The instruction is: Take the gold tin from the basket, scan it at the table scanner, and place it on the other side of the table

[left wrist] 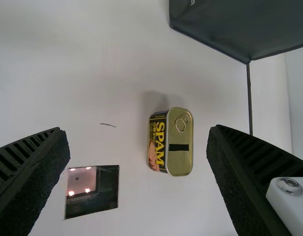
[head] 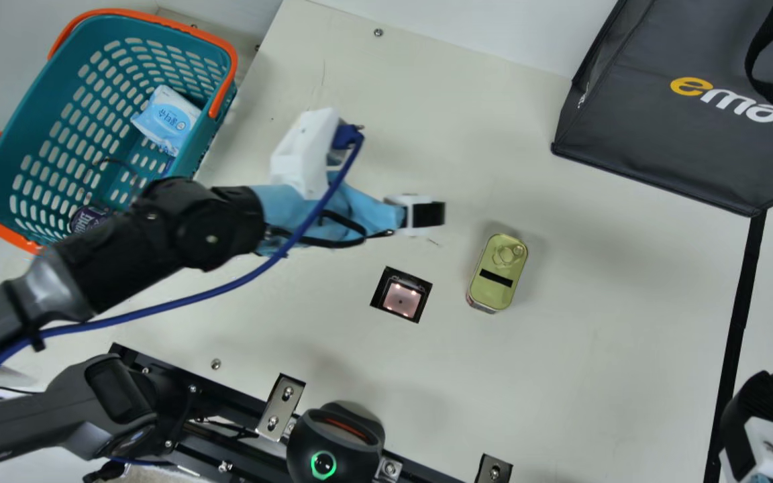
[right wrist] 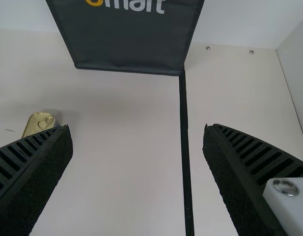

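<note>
Left tool (head: 435,214) hovers open near gold tin (head: 499,268).

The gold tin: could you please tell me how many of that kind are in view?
1. The gold tin is on the table, beside the scanner. The left arm covers part of the basket, so another could be hidden there.

Black arm (head: 209,221), blue cable (head: 91,327)

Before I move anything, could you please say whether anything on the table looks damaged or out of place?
A thin dark mark on the table near the scanner looks odd, perhaps a scratch or stray fibre. The gold tin stands upright, and I see no spill.
</note>
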Robot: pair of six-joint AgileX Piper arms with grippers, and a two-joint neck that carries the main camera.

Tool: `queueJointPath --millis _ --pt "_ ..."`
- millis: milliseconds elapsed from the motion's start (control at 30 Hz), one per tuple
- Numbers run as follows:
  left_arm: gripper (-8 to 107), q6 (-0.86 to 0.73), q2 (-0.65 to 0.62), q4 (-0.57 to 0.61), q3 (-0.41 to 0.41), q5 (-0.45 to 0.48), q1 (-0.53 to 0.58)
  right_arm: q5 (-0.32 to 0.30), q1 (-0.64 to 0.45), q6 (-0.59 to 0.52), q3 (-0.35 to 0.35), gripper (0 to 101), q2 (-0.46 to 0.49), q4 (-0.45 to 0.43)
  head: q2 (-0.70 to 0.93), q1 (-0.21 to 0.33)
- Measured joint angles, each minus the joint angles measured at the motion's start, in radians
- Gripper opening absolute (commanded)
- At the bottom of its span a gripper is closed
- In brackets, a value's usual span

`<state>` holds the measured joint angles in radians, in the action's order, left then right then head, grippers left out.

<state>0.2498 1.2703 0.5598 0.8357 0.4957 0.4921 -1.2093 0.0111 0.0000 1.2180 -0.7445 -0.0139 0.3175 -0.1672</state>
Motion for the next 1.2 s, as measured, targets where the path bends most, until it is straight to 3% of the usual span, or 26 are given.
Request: queueJointPath --millis 233,433,600,1000,1200 --pt "90 -0.250 -0.118 0.083 -0.047 0.110 -0.191 0.000 0.000 0.000 0.000 95 0.000 0.000 0.000 -0.002" --pt "90 -0.394 -0.199 0.011 -0.053 0.193 -0.348 0.000 0.000 0.000 0.000 95 0.000 0.000 0.000 -0.002" --pt "90 -0.400 -0.252 -0.095 -0.033 0.261 -0.443 0.000 0.000 0.000 0.000 95 0.000 0.000 0.002 0.000" --pt "90 -0.242 -0.346 -0.376 0.102 0.454 -0.432 0.000 0.000 0.000 0.000 95 0.000 0.000 0.002 -0.002" --pt "90 -0.223 -0.347 -0.404 0.123 0.474 -0.428 0.000 0.000 0.000 0.000 95 0.000 0.000 0.002 0.000"
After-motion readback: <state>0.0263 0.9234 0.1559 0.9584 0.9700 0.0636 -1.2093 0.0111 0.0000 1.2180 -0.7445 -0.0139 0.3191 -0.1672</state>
